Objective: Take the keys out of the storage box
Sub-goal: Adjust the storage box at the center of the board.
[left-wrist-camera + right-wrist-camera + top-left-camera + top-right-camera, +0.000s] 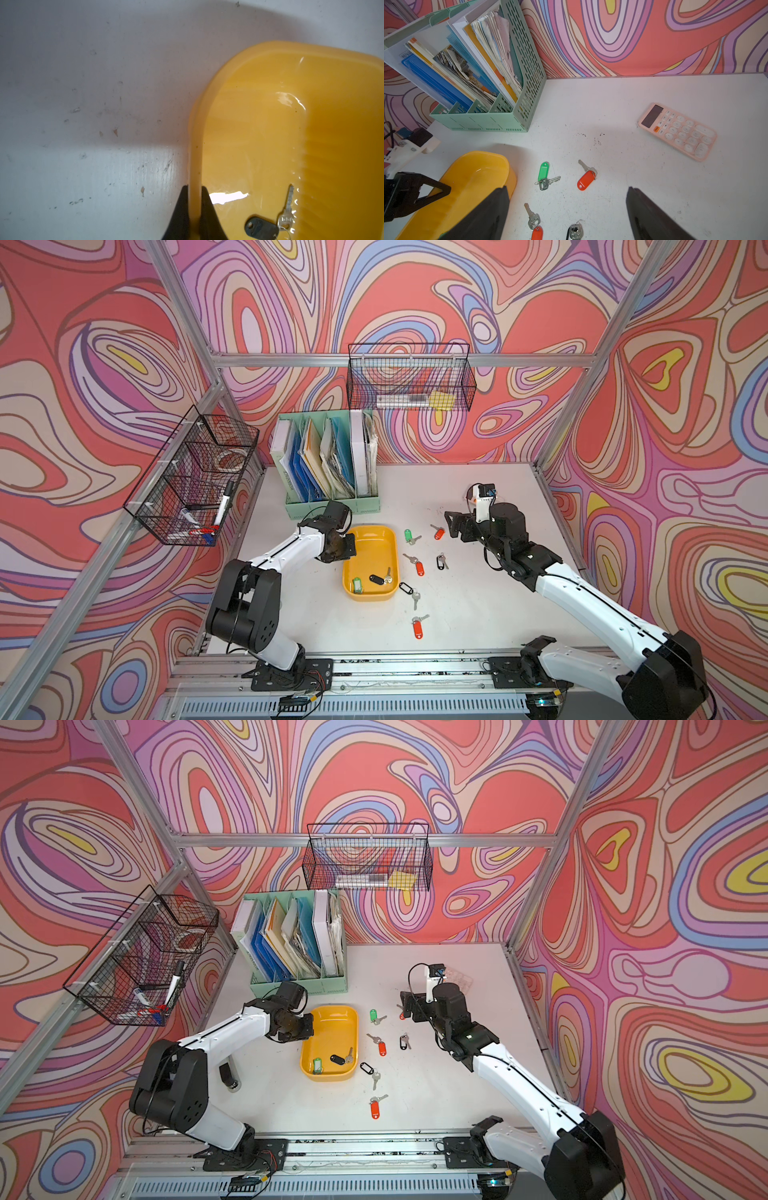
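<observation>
Eight key sets (419, 568) were counted: a black-tagged set (379, 579) and a green-tagged set (357, 585) in the one yellow box (370, 528), six on the table (478, 614) from 2 to 5 o'clock of it. The left pincer (195, 187) was clamped tight on the box's 9 o'clock wall, the boxed sets at its 5 o'clock. The right pincer (568, 188) was spread wide and empty, a red-tagged set (586, 180) just beside it.

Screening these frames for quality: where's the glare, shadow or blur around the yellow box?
Left wrist view: white glare patches on the storage box floor, a broad shadow across the table, box rim soft. Right wrist view: right gripper looms dark and soft-edged, keys beyond it sharp. Both top views: even light.
</observation>
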Controlling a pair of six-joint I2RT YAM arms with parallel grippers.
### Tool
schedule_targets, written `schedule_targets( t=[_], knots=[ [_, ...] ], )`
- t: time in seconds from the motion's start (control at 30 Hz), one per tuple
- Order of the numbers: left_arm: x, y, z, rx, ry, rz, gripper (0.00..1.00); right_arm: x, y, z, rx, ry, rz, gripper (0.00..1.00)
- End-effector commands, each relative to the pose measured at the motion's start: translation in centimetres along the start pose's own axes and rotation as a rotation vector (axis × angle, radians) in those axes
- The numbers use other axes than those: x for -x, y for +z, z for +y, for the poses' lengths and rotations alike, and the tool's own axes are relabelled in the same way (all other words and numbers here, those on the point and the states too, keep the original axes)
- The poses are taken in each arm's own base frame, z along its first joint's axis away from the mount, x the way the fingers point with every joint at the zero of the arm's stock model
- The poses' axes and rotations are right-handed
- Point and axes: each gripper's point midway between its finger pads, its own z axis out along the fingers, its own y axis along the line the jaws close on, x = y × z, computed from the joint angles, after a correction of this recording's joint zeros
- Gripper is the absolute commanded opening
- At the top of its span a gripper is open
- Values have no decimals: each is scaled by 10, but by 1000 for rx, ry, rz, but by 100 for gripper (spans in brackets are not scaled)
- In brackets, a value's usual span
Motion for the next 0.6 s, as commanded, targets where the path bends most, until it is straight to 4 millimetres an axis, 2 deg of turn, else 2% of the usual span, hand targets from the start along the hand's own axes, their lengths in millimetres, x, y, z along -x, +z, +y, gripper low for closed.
schedule_targets(
  t=[0.0, 0.2, 0.57],
  knots=[
    [-27, -13, -3, -78, -4, 171, 0, 2, 2, -2, -8, 5, -4, 92],
    [-36, -27, -8, -160, 3, 301, 0, 0, 6, 3, 21, 11, 4, 92],
    [-29, -27, -16, -214, 7, 330, 0, -4, 8, 6, 36, -1, 31, 92]
  ],
)
